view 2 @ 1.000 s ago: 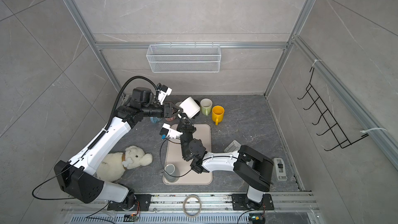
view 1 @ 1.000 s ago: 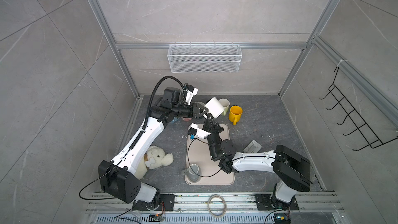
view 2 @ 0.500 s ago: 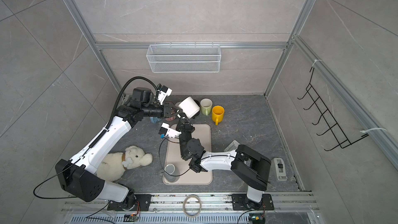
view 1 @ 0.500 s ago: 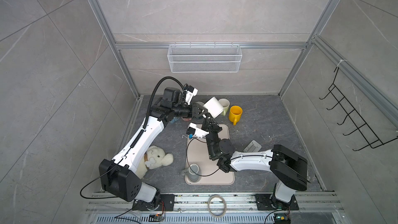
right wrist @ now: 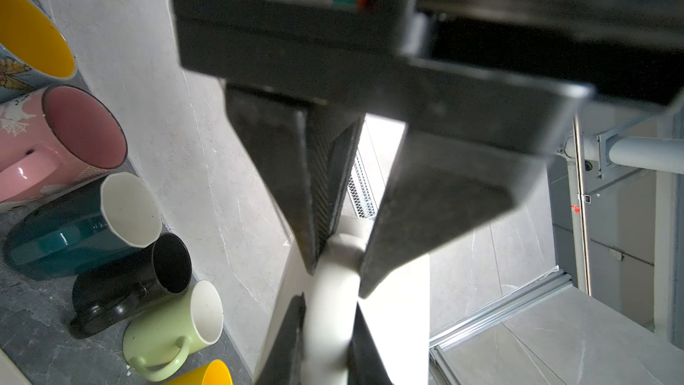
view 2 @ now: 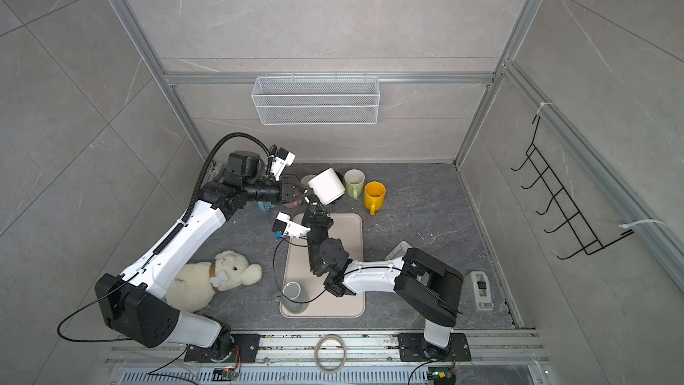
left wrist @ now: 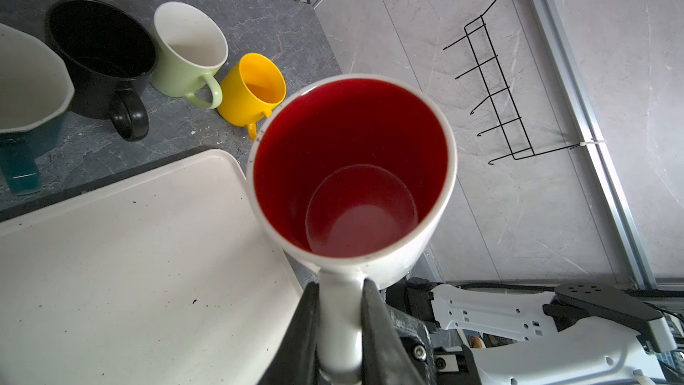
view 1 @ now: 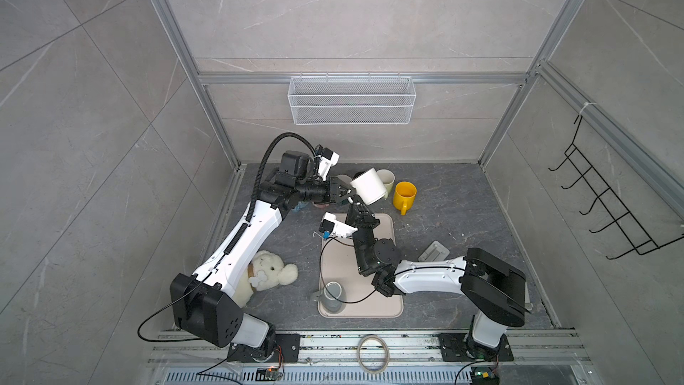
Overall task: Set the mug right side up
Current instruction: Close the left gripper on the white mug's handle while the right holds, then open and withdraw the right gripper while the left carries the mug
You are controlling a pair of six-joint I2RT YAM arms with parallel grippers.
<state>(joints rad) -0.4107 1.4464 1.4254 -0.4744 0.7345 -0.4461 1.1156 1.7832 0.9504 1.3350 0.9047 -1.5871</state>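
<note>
A white mug (view 1: 370, 186) (view 2: 327, 185) with a red inside (left wrist: 351, 164) hangs tilted in the air above the far end of the beige tray (view 1: 385, 301). Both grippers hold it by its white handle (right wrist: 329, 290). My left gripper (view 1: 349, 191) (left wrist: 340, 287) comes in from the left, both fingers pressed against the handle's sides. From below, over the tray, my right gripper (view 1: 356, 200) (right wrist: 327, 301) reaches up, shut on the same handle just beside the left fingers (right wrist: 307, 179).
A row of mugs stands along the back wall: yellow (view 1: 404, 194), pale green (view 1: 386, 179), black (left wrist: 100, 53), teal (left wrist: 29, 87), pink (right wrist: 55, 135). A grey cup (view 1: 332, 294) sits at the tray's near end. A plush toy (view 1: 266, 275) lies left, a tape dispenser (view 1: 435, 251) right.
My left gripper's fingers have closed onto the mug's handle. Mug and both grippers have barely moved.
</note>
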